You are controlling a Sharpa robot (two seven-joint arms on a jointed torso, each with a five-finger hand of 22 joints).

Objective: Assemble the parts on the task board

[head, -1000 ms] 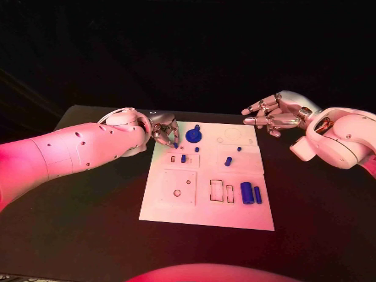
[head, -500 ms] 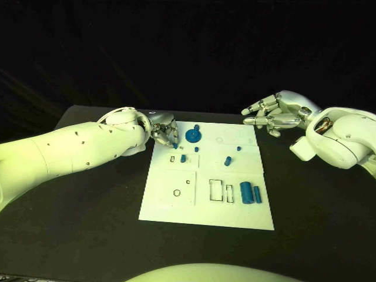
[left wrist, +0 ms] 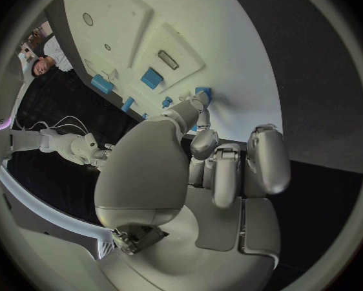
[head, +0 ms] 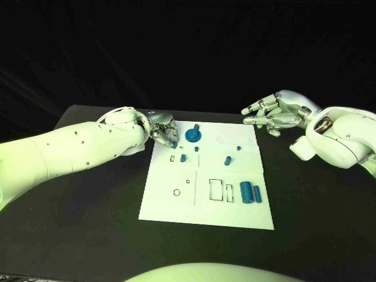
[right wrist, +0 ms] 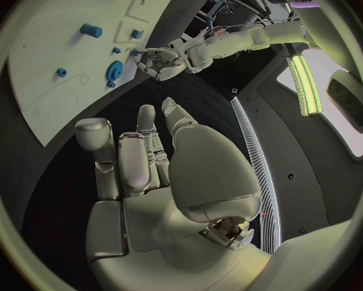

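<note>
Black counter (head: 86, 200) carries the task board (head: 207, 214); left hand (head: 163, 134) pinches a small blue part (left wrist: 203, 92) at its far corner, likely seating it next; right hand (head: 277, 114) hovers beyond, fingers spread, empty.

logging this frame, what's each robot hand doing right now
Left robot hand: pinching a small blue part at its fingertips, over the task board's far left corner.
Right robot hand: open, fingers apart, holding nothing, past the board's far right corner.

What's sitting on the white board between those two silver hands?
In the head view, between the left hand and the right hand, the far end of the task board carries a round blue gear-like part; the stretch beyond it looks bare.
</note>
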